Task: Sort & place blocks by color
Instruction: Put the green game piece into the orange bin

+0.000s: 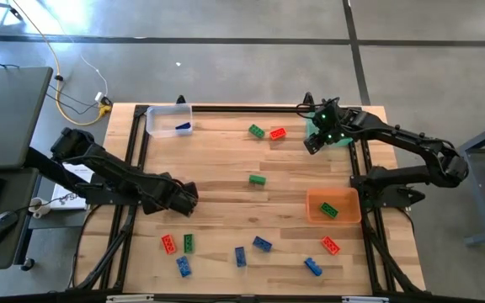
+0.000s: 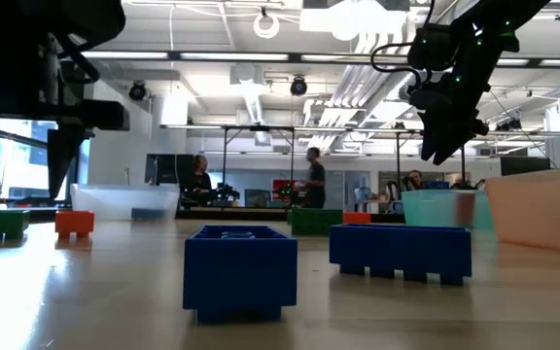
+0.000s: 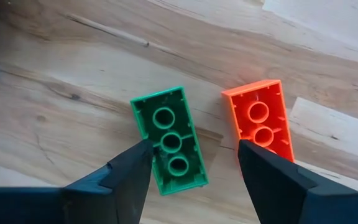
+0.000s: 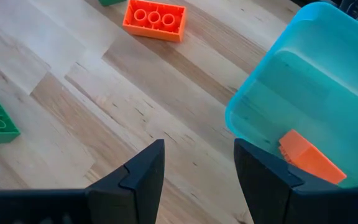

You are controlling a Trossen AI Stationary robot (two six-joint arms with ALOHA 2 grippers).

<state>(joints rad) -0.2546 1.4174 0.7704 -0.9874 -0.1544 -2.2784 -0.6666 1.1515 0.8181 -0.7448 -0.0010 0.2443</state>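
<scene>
The left gripper (image 3: pixel 191 165), fingers spread and empty, hovers above the small green studded plastic brick (image 3: pixel 168 138); it should centre before lowering, avoiding the neighbouring red brick (image 3: pixel 263 121). The right gripper (image 4: pixel 197 165) hangs open beside the teal bin (image 4: pixel 309 93).

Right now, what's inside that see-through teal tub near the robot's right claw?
One orange-red block lies tilted inside the teal tub, seen from the right wrist. From overhead, the right claw covers part of the tub, so anything beneath it is hidden.
</scene>
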